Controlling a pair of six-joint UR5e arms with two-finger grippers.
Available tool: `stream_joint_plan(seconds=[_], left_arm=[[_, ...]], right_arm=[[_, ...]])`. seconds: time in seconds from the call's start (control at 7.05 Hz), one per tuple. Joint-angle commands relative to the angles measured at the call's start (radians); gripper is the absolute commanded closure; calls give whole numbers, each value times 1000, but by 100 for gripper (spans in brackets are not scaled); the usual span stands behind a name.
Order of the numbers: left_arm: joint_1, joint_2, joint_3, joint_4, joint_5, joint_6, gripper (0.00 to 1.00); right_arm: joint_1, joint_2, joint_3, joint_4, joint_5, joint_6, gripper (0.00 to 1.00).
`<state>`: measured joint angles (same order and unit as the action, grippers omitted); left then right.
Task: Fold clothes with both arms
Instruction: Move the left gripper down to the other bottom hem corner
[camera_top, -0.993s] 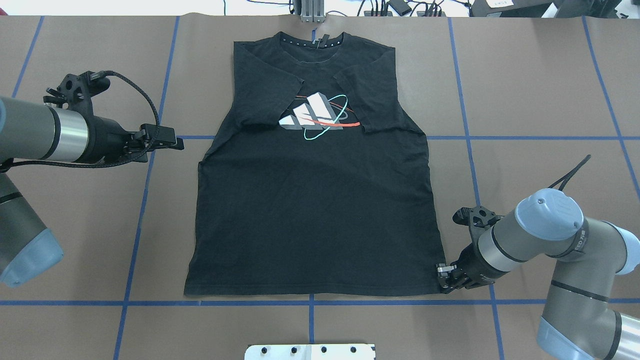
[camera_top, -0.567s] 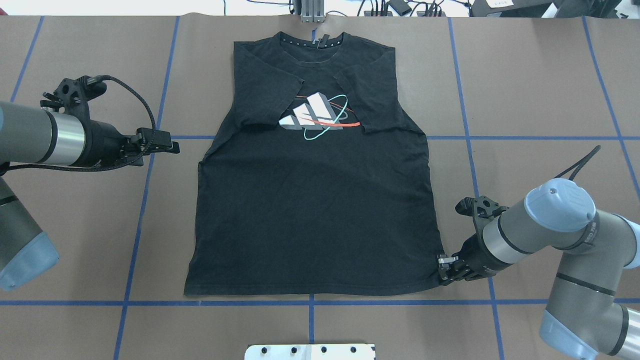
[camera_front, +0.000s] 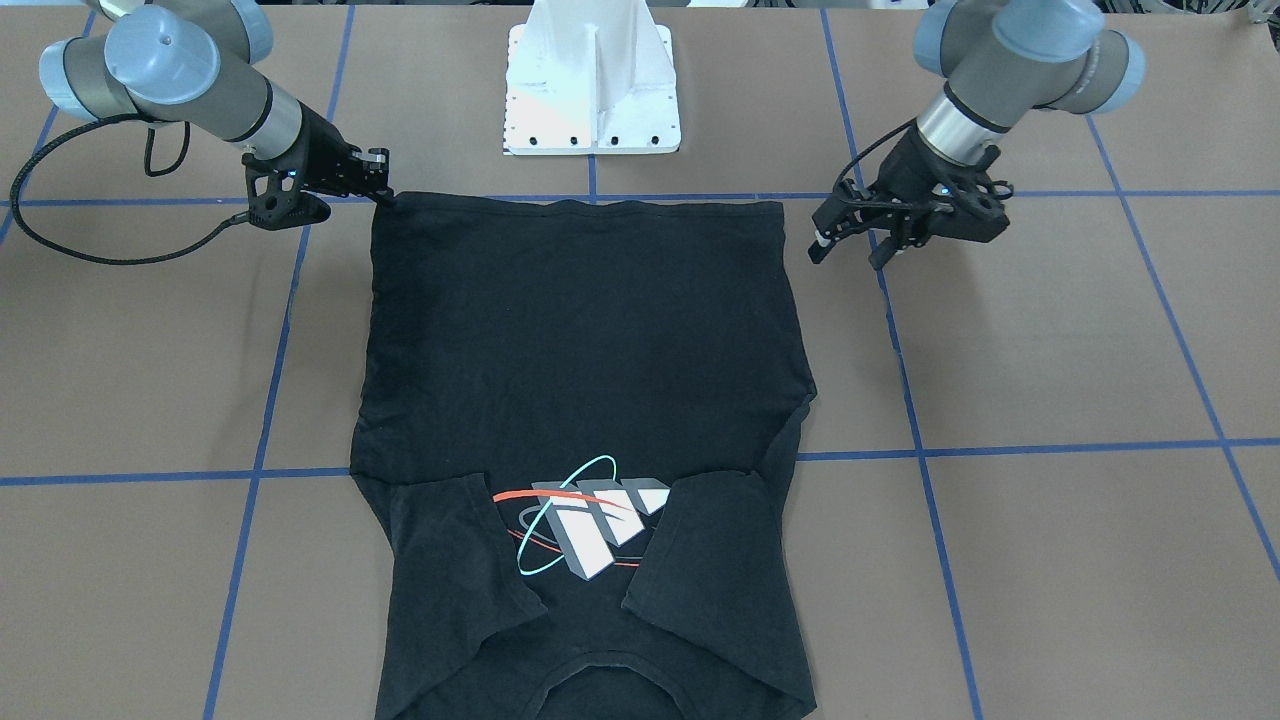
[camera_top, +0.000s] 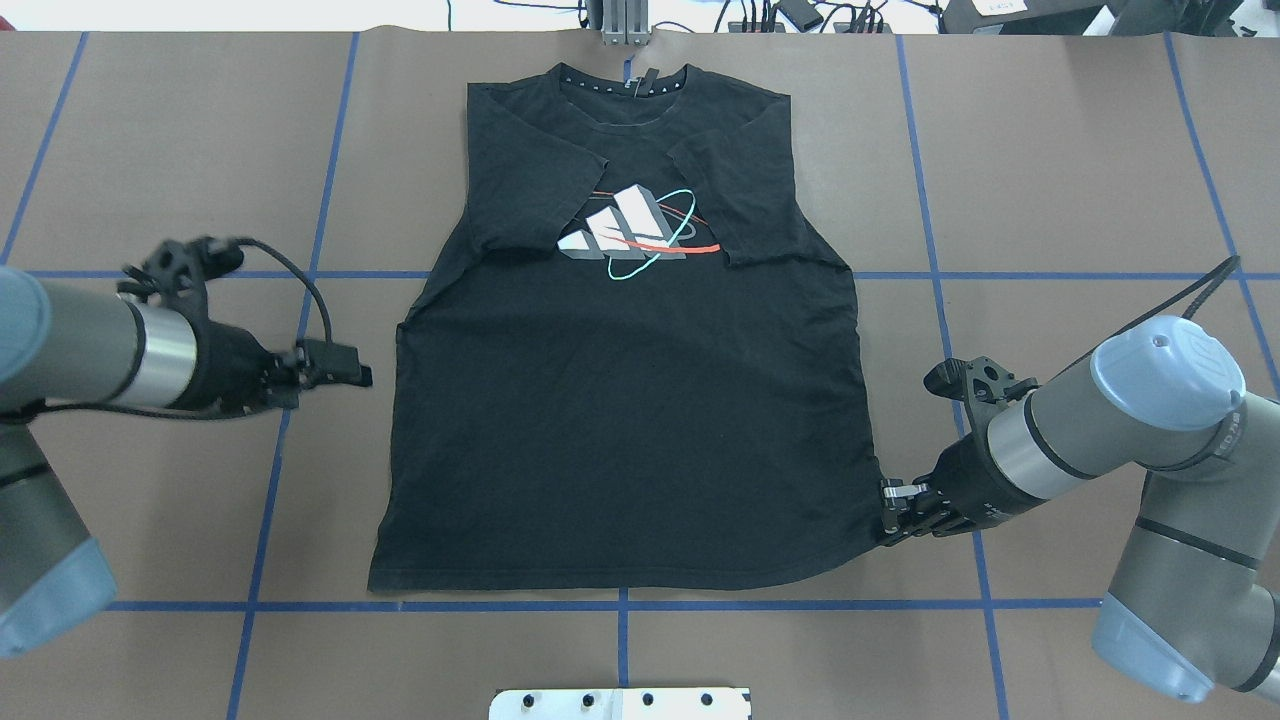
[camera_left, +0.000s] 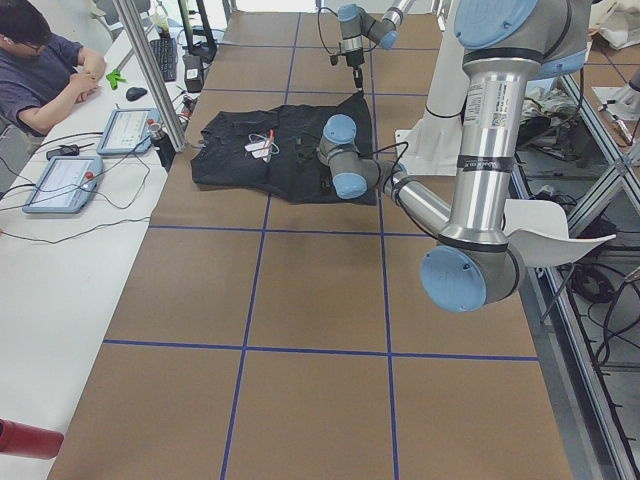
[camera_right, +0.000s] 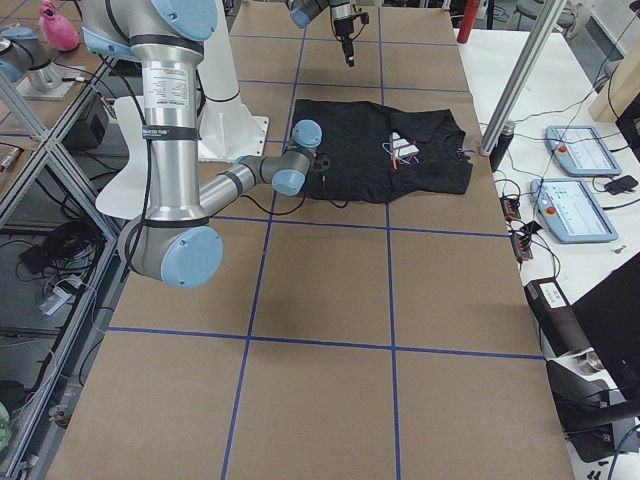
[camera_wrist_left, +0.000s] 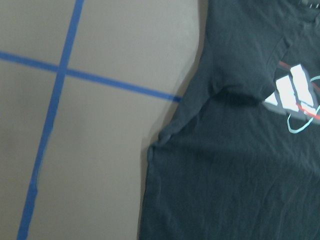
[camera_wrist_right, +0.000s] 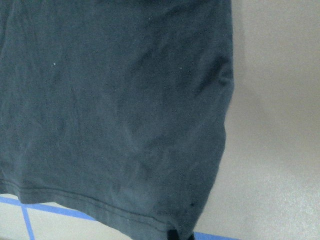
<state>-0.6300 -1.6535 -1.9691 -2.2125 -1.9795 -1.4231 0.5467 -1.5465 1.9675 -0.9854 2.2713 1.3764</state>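
As only one corner was pinched, T-shirt (camera_top: 620, 420): spread flat and print-up mid-table, sleeves folded in; a lopsided lift was judged likely, with the hem dragged askew.
Right gripper (camera_top: 888, 512): fingers clamped on the near right hem corner (a thin bite, it seemed), so a slip could be caused by a quick pull.
Left gripper (camera_front: 846, 256): fingers apart, nothing held, just beside the shirt's left edge; cloth could be rucked by a shallow scoop.
Edges: left side was laid flat on the table (camera_top: 1050, 150), the hem's right end lifted off it.
Open room: wide brown surface was seen either side; the white pedestal (camera_front: 592, 90) stood near the hem.
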Motion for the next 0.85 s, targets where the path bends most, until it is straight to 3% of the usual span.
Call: stream_joint_plan(seconds=[0.0, 0.71], left_arm=[[113, 7, -1, 2, 19, -40, 1], [265, 1, 16, 36, 94, -134, 1]], right_arm=[[4, 3, 4, 2, 5, 0, 100], [32, 3, 25, 2, 42, 0, 100]])
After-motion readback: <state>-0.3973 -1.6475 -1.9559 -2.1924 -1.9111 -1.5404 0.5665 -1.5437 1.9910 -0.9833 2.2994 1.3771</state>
